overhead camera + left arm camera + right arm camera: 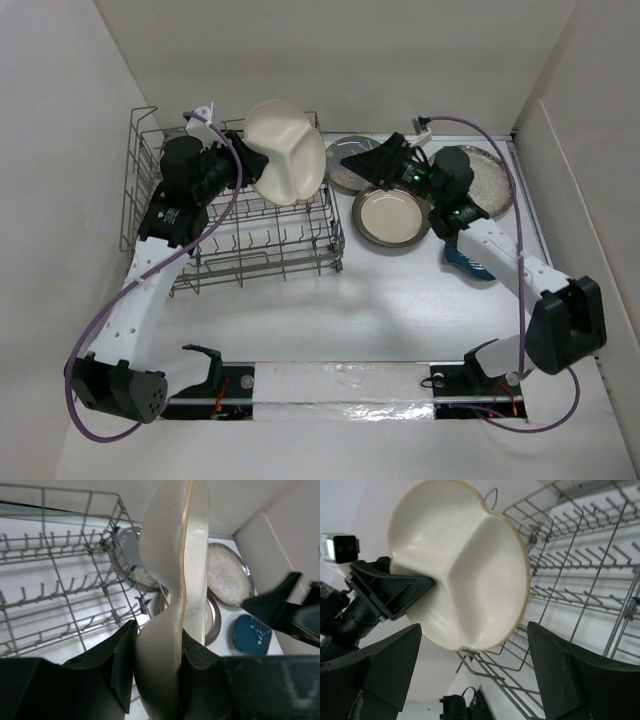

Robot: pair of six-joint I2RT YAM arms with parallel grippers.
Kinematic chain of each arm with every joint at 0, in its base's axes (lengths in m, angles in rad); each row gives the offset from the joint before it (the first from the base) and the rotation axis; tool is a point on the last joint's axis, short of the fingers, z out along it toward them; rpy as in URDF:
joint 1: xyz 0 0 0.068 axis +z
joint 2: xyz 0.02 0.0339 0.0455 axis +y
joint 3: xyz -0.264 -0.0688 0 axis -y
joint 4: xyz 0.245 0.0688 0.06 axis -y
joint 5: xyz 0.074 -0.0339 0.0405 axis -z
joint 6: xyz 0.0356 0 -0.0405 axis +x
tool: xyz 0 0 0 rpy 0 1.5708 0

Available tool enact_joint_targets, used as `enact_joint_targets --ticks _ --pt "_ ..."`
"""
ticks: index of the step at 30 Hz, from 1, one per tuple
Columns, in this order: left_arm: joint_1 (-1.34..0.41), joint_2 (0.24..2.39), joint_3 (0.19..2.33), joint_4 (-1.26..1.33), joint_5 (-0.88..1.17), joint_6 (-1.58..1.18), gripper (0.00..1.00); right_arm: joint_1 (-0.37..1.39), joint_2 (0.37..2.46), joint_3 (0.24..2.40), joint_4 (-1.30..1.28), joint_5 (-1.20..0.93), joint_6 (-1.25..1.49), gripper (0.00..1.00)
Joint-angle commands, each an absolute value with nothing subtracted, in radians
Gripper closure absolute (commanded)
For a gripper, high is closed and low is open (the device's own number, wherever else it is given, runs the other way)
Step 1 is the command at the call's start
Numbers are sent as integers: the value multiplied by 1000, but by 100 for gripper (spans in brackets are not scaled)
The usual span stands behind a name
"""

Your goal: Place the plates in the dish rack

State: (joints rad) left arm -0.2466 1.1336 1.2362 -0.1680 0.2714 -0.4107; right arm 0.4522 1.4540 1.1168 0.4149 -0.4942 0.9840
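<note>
Brown-rimmed cream plate (390, 217) lies flat just right of the dish rack (262, 262). Left gripper (157, 652) clamps the cream three-sectioned plate (285, 150) on edge over the rack's far right corner; right gripper (372, 165) hovers beside it, spread wide, empty.

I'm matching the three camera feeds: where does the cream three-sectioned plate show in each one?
Top external: cream three-sectioned plate upper centre, tilted over the right end of the dish rack.
Left wrist: plate centre, edge-on, top to bottom; dish rack left.
Right wrist: plate upper left, face-on; dish rack right.
Shared landmark: the dish rack.
</note>
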Motion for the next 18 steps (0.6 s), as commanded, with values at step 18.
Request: enact_joint_targets --ticks 18 --pt "-550 1454 1660 -157 -798 -184 100 354 1074 907 170 -371 666 8"
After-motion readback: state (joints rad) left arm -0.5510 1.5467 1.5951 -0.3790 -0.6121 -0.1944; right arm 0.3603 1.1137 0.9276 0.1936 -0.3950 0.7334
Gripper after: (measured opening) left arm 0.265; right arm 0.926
